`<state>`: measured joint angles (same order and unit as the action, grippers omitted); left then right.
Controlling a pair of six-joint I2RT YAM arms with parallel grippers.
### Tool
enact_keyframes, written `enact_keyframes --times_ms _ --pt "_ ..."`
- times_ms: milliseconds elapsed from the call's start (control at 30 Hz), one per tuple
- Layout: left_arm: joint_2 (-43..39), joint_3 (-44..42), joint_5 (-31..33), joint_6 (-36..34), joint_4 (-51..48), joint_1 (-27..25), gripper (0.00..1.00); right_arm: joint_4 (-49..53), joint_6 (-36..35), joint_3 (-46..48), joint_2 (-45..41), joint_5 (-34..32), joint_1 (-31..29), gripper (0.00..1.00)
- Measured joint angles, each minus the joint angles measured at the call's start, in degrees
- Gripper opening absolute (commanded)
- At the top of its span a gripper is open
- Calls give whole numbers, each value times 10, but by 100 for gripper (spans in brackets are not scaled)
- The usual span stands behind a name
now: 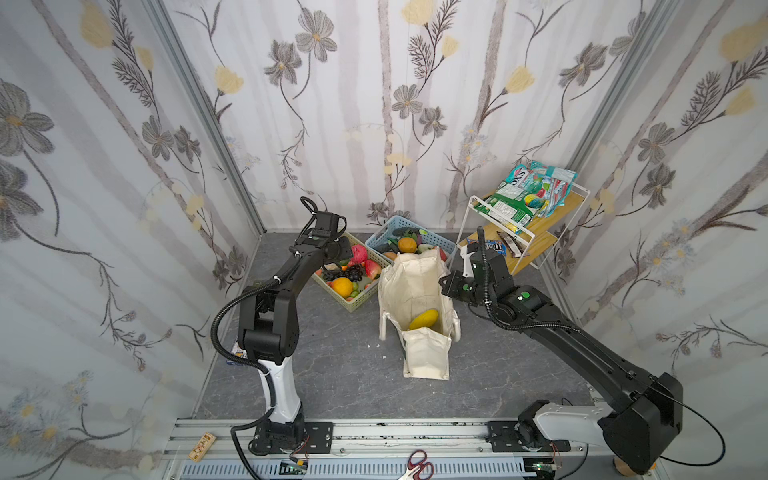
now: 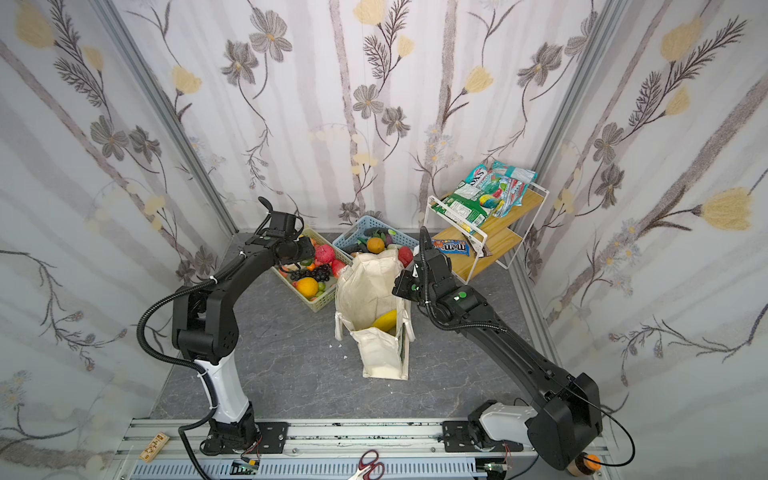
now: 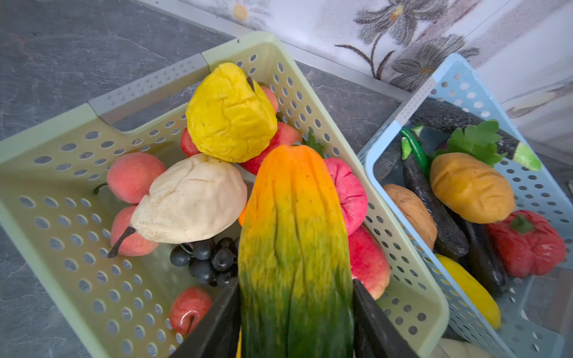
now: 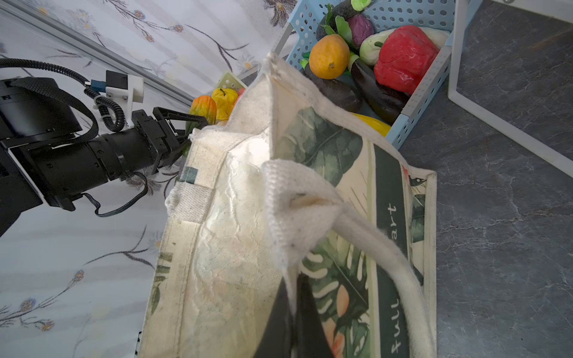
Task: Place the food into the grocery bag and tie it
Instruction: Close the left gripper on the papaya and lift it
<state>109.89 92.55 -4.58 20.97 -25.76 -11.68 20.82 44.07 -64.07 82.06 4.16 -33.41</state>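
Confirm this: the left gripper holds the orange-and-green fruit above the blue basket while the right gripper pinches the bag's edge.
Not the blue basket: the left wrist view shows the left gripper holding the orange-and-green fruit above the green basket. The right gripper does pinch the bag.

grey tabletop (image 1: 332, 365) bears grocery bag (image 1: 415, 286), green basket (image 1: 365, 297), blue basket (image 1: 380, 235) and wire rack (image 1: 550, 218).

Two perforated plastic baskets, a pastel green basket (image 3: 55, 192) and a pale blue basket (image 1: 380, 232), stand side by side by the floral wallpaper (image 1: 124, 166). A white wire rack (image 1: 559, 210) with wooden shelves fills the back right corner — red-handled scissors (image 1: 419, 463) lie on the front rail (image 1: 415, 432)
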Motion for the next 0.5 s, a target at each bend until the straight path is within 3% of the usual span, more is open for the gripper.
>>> enact_keyframes --times_ms 500 --pt "-102 -5 -17 3 -11 -41 54 -3 0 -4 9 0 0 3"
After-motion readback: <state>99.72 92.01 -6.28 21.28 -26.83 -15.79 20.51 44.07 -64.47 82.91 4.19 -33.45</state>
